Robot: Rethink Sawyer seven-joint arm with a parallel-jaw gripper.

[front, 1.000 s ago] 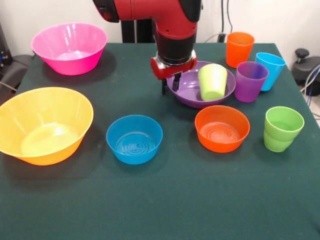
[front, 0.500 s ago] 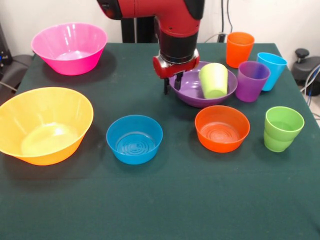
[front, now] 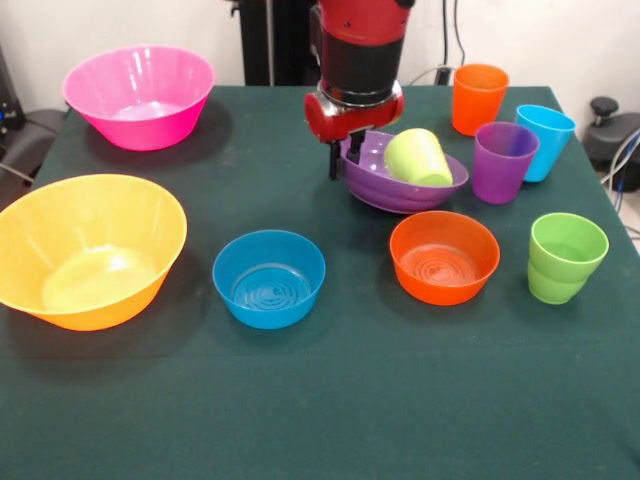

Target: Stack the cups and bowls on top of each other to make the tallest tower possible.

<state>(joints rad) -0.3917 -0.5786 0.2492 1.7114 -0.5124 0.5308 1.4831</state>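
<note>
My gripper (front: pixel 342 160) is shut on the left rim of the wide purple bowl (front: pixel 400 192), one finger outside and one inside. The bowl is raised on its left side and tilts to the right. The lime-yellow cup (front: pixel 418 158) lies tipped inside it. The small blue bowl (front: pixel 268 278) and small orange bowl (front: pixel 444 257) stand in front. The orange cup (front: pixel 478 98), purple cup (front: pixel 502 162), light blue cup (front: pixel 540 140) and green cup (front: pixel 566 257) stand at the right.
The big pink bowl (front: pixel 139 95) stands at the far left. The big yellow-orange bowl (front: pixel 88 250) stands at the left edge. The purple cup stands close to the raised bowl's right rim.
The gripper has risen with the purple bowl's left rim in it. The bowl now tilts up on the left and the lime-yellow cup has tipped further inside it.
</note>
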